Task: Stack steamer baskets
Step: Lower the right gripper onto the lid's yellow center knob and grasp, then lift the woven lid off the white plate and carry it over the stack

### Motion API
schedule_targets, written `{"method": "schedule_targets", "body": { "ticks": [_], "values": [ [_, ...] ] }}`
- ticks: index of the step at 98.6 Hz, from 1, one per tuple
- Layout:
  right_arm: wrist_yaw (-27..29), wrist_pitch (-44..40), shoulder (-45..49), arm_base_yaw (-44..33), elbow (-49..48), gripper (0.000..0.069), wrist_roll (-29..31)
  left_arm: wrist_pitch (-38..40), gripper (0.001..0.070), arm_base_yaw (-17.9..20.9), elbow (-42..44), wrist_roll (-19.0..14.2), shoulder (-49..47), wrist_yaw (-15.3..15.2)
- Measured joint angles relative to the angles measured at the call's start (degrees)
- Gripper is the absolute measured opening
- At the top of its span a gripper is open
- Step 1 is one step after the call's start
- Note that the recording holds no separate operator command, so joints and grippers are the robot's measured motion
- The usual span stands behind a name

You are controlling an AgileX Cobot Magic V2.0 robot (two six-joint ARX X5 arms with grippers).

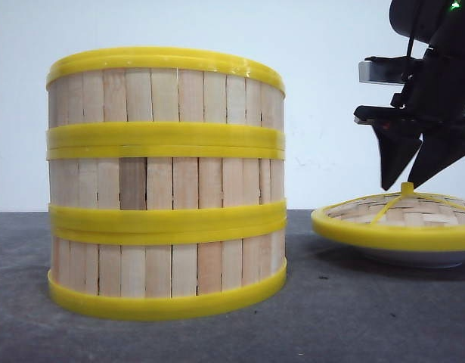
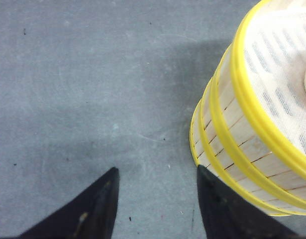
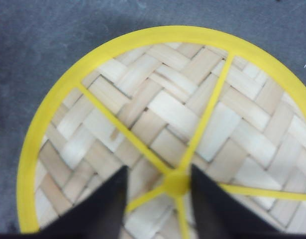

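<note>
With baskets stacked left, my right gripper straddles the lid knob, jaws apart, unclosed; left gripper open, empty.

Front low, level; wrists overhead, close

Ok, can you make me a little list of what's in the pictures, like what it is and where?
steamer baskets: three, stacked in one tower on the table
top basket: open, white cloth liner inside
lid: woven, yellow rim, sitting on a white plate to the right of the tower
right pincer: open, fingers on either side of the lid's knob
left pincer: open, holding nothing, well above the table beside the tower
</note>
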Motion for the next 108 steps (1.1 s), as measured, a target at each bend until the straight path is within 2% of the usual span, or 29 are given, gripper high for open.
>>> {"method": "schedule_targets", "body": {
  "ticks": [23,53,68,80,89,108],
  "values": [
    [1.1,-0.1,0.0,0.0,0.0,0.0056,0.0,0.6,0.0293,0.0,0.0,0.0,0.0,0.0],
    [1.3,-0.3,0.0,0.0,0.1,0.0051,0.0,0.7,0.0293,0.0,0.0,0.0,0.0,0.0],
    [1.1,-4.4,-0.4,0.0,3.1,0.0051,0.0,0.7,0.0293,0.0,0.0,0.0,0.0,0.0],
    [1.0,-8.8,-2.3,0.0,8.9,0.0051,0.0,0.7,0.0293,0.0,0.0,0.0,0.0,0.0],
    [-1.4,-12.5,-3.3,0.0,15.1,0.0051,-0.4,0.7,0.0293,0.0,0.0,0.0,0.0,0.0],
    [-10.4,-18.7,-3.5,0.3,25.8,0.0051,-1.2,0.8,0.0293,0.0,0.0,0.0,0.0,0.0]
  ]
}}
